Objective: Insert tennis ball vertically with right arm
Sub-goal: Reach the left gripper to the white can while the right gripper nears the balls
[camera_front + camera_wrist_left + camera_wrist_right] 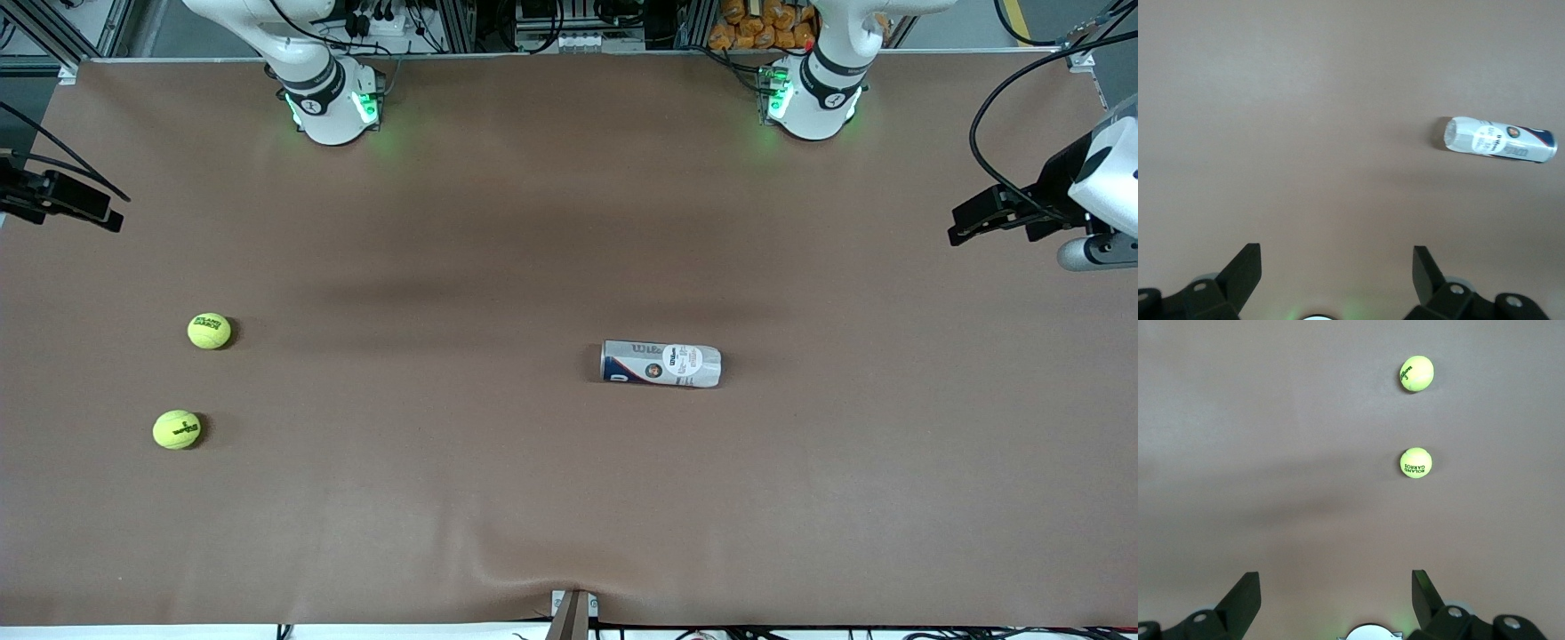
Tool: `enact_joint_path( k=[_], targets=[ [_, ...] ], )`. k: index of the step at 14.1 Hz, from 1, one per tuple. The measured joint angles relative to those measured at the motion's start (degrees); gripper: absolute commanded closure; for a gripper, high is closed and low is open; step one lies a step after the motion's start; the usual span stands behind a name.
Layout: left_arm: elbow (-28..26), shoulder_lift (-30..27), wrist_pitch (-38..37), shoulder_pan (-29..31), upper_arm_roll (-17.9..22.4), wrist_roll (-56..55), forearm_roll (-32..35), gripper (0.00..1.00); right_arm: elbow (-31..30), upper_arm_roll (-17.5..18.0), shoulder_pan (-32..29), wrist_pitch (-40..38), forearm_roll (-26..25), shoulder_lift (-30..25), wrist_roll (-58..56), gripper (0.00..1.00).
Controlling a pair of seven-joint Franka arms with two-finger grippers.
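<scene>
Balls: I see two tennis balls toward the right arm's end of the table, the farther ball (209,331) and the nearer ball (176,429), close together but apart.
Can: the tennis ball can (661,364) lies on its side mid-table, toward the left arm's end, long axis running along the table from one arm's end to the other. I judge it must stand upright before a vertical insert.
Key relation: both balls lie ahead of the right gripper (1336,593), well clear of its jaws; that arm is plainly the nearer one to them.
Right gripper: held up over its table edge, jaws wide apart, holding nothing.
Left gripper (1337,270): waiting over its own table edge, jaws apart, empty, the can ahead of it.
</scene>
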Motion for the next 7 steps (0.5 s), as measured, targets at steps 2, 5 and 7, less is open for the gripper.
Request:
enact_joint_path(
  k=[2,5,7],
  targets=[
    [-0.1,1.1,-0.1,0.0,0.0,0.0,-1.3,0.00,-0.1,0.0,0.0,0.0,0.0,0.6,0.0,0.00],
    [-0.1,4.5,0.0,-0.2,-1.6,0.0,-2.1,0.00,-0.4,0.0,0.0,0.0,0.0,1.1,0.0,0.00],
    [0.1,5.9,0.9,-0.6,-2.9,0.0,-2.2,0.00,-0.6,0.1,0.0,0.4,0.0,1.8,0.0,0.00]
  ],
)
